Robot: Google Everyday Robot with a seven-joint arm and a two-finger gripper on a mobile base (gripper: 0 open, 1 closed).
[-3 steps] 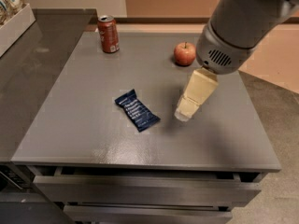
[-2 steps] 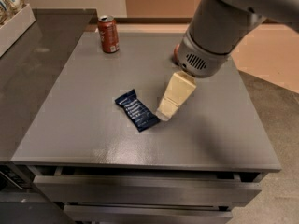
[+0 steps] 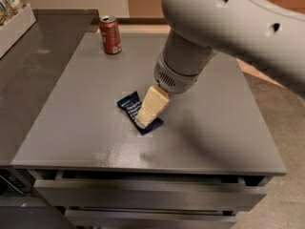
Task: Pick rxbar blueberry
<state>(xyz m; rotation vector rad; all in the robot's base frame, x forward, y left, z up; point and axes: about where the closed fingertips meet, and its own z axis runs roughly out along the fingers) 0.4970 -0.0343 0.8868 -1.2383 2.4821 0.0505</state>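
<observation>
The rxbar blueberry (image 3: 129,104), a flat dark navy wrapper with pale text, lies on the grey table (image 3: 71,128) near its middle front. My gripper (image 3: 144,119), with cream-coloured fingers, hangs from the big grey arm and is right over the bar's right half, its tips still well above the wrapper. The gripper covers part of the bar. The apple seen before is hidden behind the arm.
A red soda can (image 3: 110,35) stands upright at the table's back left. A white tray (image 3: 14,23) with packaged snacks sits on the darker counter at far left. Drawers run below the table's front edge (image 3: 143,194).
The arm has swung left and down, bringing the gripper from beside the bar's right end to directly over it. The bar and can have not moved.
</observation>
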